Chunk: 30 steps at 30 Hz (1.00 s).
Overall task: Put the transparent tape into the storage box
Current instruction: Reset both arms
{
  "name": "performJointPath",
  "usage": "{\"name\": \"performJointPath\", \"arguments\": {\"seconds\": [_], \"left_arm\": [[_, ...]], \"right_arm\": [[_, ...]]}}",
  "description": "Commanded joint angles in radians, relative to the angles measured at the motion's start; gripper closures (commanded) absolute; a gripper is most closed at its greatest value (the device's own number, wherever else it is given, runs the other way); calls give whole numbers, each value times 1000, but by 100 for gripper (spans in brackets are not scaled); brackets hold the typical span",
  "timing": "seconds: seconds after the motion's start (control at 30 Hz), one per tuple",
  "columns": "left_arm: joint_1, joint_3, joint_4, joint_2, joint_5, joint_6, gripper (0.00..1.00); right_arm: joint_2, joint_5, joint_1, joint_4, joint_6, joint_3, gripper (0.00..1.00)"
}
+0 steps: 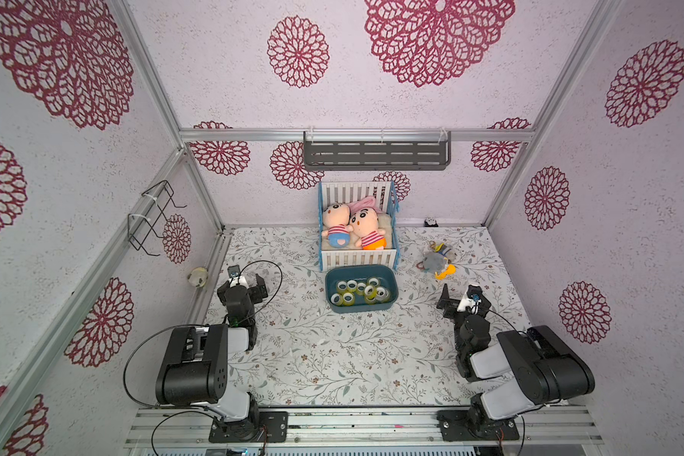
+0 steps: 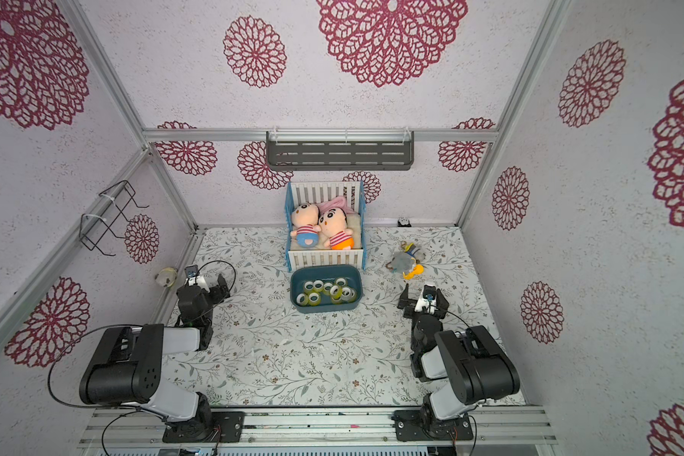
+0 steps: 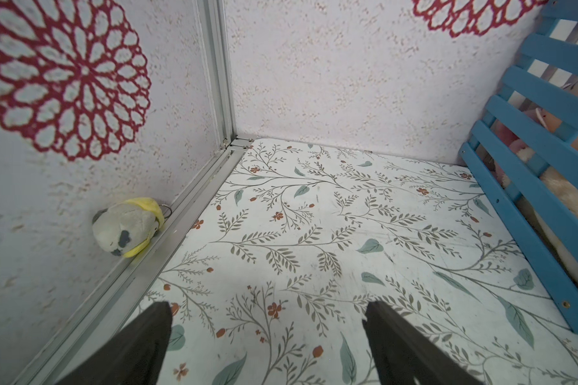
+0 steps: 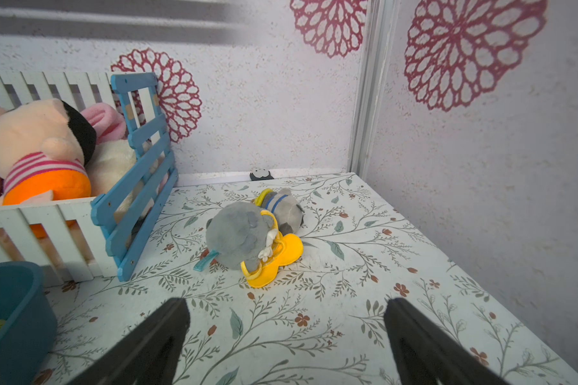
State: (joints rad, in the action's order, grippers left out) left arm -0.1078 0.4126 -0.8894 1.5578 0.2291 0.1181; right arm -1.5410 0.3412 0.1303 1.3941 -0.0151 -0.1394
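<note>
The storage box (image 1: 362, 308) (image 2: 324, 308), a shallow dark teal tub, sits mid-table just in front of the toy crib. Several rolls of transparent tape (image 1: 360, 291) (image 2: 326, 291) lie inside it. My left gripper (image 1: 247, 277) (image 2: 208, 282) (image 3: 269, 305) hovers left of the box, open, with only bare table between its fingers. On the other side of the box my right gripper (image 1: 461, 294) (image 2: 421, 294) (image 4: 286, 301) is also open and empty. The right wrist view catches one corner of the box (image 4: 10, 300).
The white-slatted, blue-framed crib (image 1: 358, 258) with plush dolls stands behind the box. A grey and yellow plush (image 1: 437, 260) (image 4: 247, 233) lies ahead of my right gripper. A small plush (image 1: 197, 276) (image 3: 127, 226) rests on the left rail. A grey shelf (image 1: 376, 156) hangs on the back wall.
</note>
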Motion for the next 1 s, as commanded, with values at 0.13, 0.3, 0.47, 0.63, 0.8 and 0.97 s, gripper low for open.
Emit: {"name": "performJointPath", "arguments": {"seconds": [0.13,0.3,0.47,0.63,0.8,0.97], "left_arm": [[-16,20,36,-5,-66,8,3],[-15,18,33,-8,-67,8,3],[-16,15,29,-9,-69,8,3],[-16,15,29,-9,-68,9,3],[-16,15,27,-8,-70,9,3],[-19,19,37,-7,-73,9,3]], "right_arm": [[7,-43,-42,-31,41,-56,1],[8,-44,-41,-24,40,-52,1],[7,-43,-42,-21,38,-52,1],[7,-44,-42,-21,38,-51,1],[7,-44,-42,-21,38,-52,1],[7,-44,-42,-23,38,-52,1]]}}
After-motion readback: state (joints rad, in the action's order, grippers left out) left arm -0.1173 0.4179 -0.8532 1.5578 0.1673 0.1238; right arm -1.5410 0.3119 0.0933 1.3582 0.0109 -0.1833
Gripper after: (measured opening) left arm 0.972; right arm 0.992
